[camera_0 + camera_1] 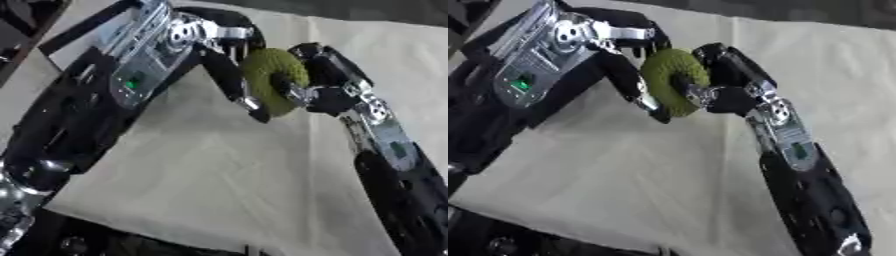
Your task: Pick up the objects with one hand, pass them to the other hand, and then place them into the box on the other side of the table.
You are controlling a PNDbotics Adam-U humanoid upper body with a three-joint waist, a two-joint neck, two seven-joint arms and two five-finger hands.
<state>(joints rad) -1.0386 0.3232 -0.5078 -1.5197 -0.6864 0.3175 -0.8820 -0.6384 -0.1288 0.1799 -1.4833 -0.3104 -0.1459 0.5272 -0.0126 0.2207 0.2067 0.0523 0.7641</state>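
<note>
The green ball (671, 80) hung above the pale surface (667, 175), with the left hand (627, 55) and right hand (728, 80) both curled on it from opposite sides. Had either let go before the other's hold was sure, the ball could well have dropped between them onto that surface.

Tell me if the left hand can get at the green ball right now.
Probably yes: the left hand is already against the green ball, which the right hand holds up between them, and nothing stands between.

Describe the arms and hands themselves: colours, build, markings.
Both arms are mostly black with silver joints. Left hand and right hand have black fingers with silver metal fittings. Each forearm carries a grey panel bearing a small green mark.
</note>
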